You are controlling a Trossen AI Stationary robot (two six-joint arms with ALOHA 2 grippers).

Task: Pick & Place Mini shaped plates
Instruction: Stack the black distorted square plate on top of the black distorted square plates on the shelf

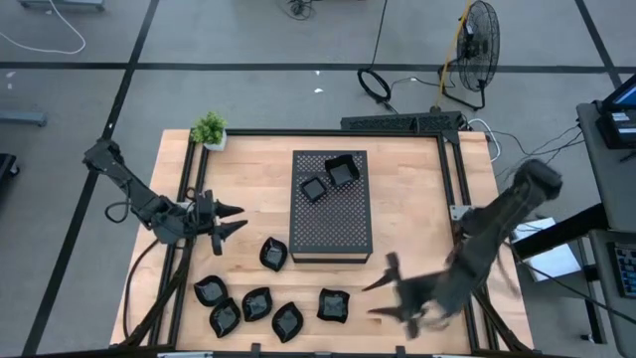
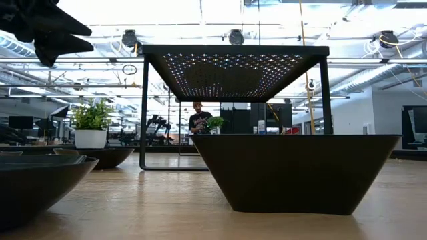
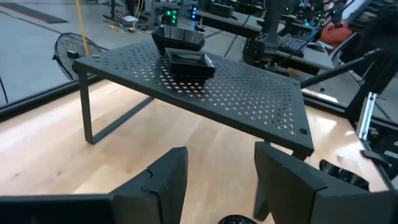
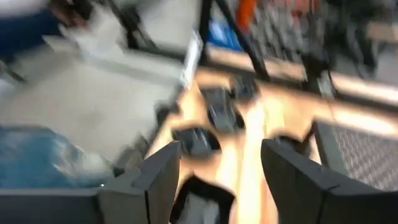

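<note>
Two glossy black mini plates (image 1: 331, 179) are seen on a dark perforated metal stand (image 1: 332, 231), while six others (image 1: 256, 303) are spread over the pale wooden table (image 1: 407, 179), both grippers' jaws spread empty.

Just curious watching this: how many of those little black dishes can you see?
8. Two sit on top of the perforated black stand, at and. Six lie on the wooden table in front. Others may be hidden.

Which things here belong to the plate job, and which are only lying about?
Belong to the job:
- mini shaped plates on the table
- two plates on the perforated stand
- perforated stand

Only lying about:
- potted plant
- floor fan
</note>
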